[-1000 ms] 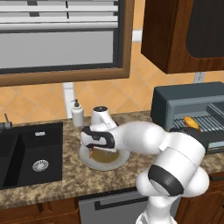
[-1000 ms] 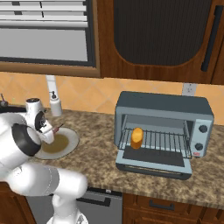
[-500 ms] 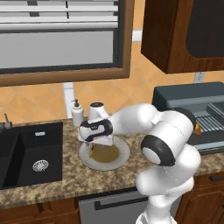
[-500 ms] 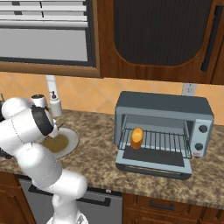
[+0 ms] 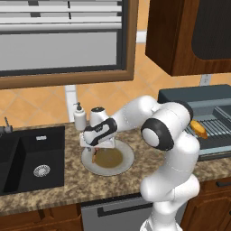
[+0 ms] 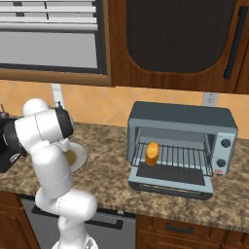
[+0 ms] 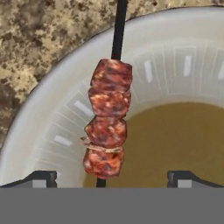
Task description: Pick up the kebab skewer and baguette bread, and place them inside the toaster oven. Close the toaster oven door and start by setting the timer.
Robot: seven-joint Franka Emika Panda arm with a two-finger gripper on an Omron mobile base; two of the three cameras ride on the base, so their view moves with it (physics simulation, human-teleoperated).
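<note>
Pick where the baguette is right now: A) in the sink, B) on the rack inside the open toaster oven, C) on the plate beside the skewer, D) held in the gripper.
B: the baguette lies on the wire rack inside the open toaster oven, while the skewer lies alone on the plate.

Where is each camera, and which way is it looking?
Left base view: behind the arm on its left, looking forward and down at the sink, plate and arm.
Right base view: behind on the right, facing the oven with the baguette inside; the arm rises at lower left.
Hand view: on the hand, looking down at the skewer between the open pincer tips.
All three share the plate.
</note>
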